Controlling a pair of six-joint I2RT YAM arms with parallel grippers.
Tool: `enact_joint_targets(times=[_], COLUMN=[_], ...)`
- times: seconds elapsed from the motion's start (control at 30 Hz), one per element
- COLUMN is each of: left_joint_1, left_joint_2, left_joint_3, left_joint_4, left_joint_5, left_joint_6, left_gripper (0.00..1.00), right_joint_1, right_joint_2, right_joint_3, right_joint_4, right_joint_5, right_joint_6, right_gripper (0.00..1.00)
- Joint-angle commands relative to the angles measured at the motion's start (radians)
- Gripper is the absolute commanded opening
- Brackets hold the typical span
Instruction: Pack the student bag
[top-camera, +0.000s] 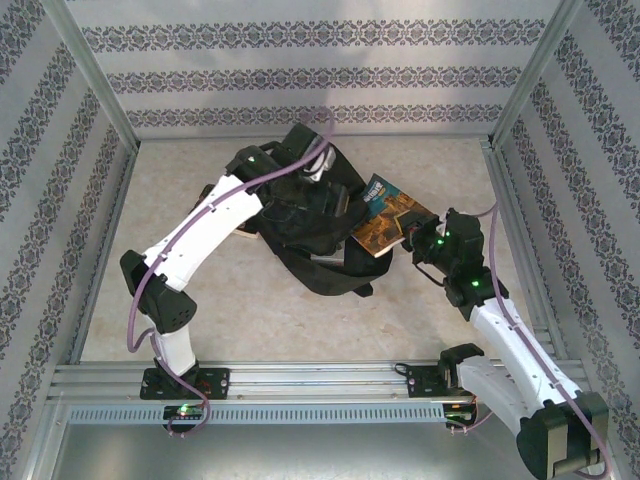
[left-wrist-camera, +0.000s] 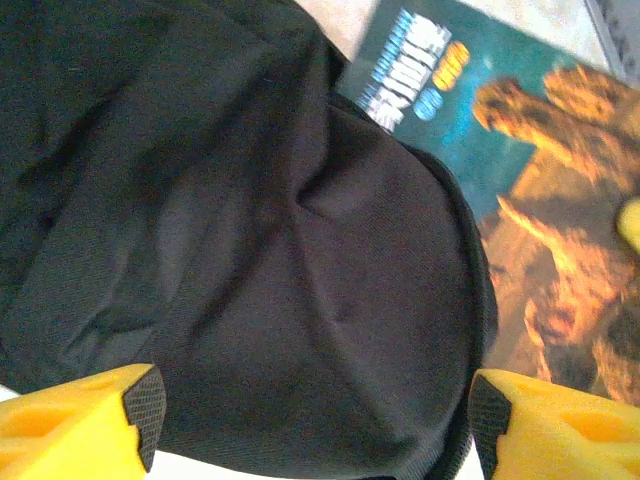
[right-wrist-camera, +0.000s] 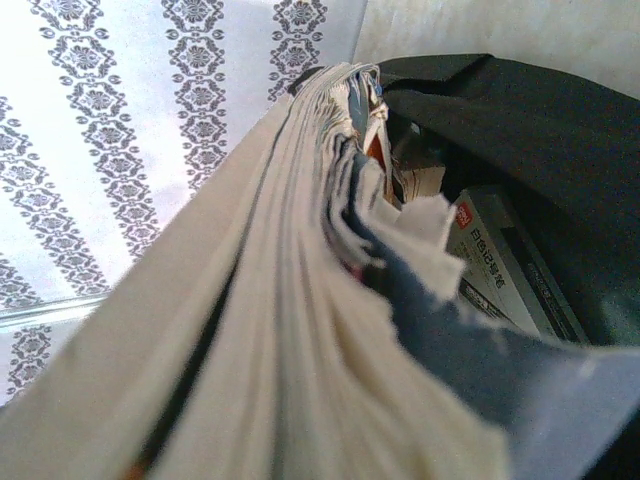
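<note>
Black soft bag (top-camera: 305, 235) slumped and crumpled in the middle of the table (top-camera: 250, 310), straps trailing toward the near edge, teal-and-orange book (top-camera: 392, 215) partly inside its right-facing mouth.

Soft, even light fills the top view with pale shadows on the surface (top-camera: 250, 310), while the book (left-wrist-camera: 540, 200) looks blurry in both wrist views and the student bag (left-wrist-camera: 250, 250) is very dark.

1 blk bag (top-camera: 310, 240); min 2 items – teal-orange book (top-camera: 385, 215), grey marker box w/ red label (right-wrist-camera: 500, 250)
</note>
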Motion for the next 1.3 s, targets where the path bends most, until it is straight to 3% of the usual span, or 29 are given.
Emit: enact_joint_targets(times=[0.0, 0.27, 0.37, 0.47, 0.67, 0.8, 0.87, 1.0, 1.17, 1.27], left_joint_1=[-0.064, -0.107, -0.109, -0.109, -0.109, -0.11, -0.114, -0.12, -0.126, -0.125], left_joint_2=[-0.011, -0.009, 0.003, 0.037, 0.122, 0.163, 0.167, 0.154, 0.064, 0.001], left_joint_3=[-0.013, -0.002, -0.022, -0.012, 0.054, 0.101, 0.111, 0.122, 0.067, 0.032], left_joint_4=[0.009, 0.023, 0.027, 0.019, 0.027, 0.022, 0.019, 0.025, 0.113, 0.184], left_joint_5=[-0.009, -0.029, -0.091, -0.174, -0.194, -0.212, -0.242, -0.286, -0.377, -0.473], left_joint_6=[0.137, 0.147, 0.154, 0.172, 0.161, 0.159, 0.163, 0.164, 0.188, 0.211], left_gripper=[0.82, 0.83, 0.8, 0.73, 0.53, 0.47, 0.37, 0.16, 0.02, 0.0], right_joint_1=[0.015, 0.039, 0.048, 0.053, 0.055, 0.052, 0.049, 0.036, 0.016, -0.001], right_joint_2=[-0.05, -0.1, -0.106, -0.11, -0.107, -0.107, -0.109, -0.118, -0.156, -0.173], right_joint_3=[0.016, -0.003, -0.022, -0.036, -0.037, -0.037, -0.038, -0.041, -0.036, -0.039], right_joint_4=[0.155, 0.179, 0.194, 0.196, 0.202, 0.202, 0.202, 0.185, 0.069, -0.018], right_joint_5=[0.002, 0.022, 0.022, 0.028, 0.019, 0.009, 0.001, -0.013, -0.015, -0.045], right_joint_6=[0.03, 0.045, 0.053, 0.057, 0.053, 0.049, 0.05, 0.037, -0.001, -0.007], right_gripper=[0.0, 0.0, 0.0, 0.0, 0.0, 0.0, 0.0, 0.0, 0.0, 0.0])
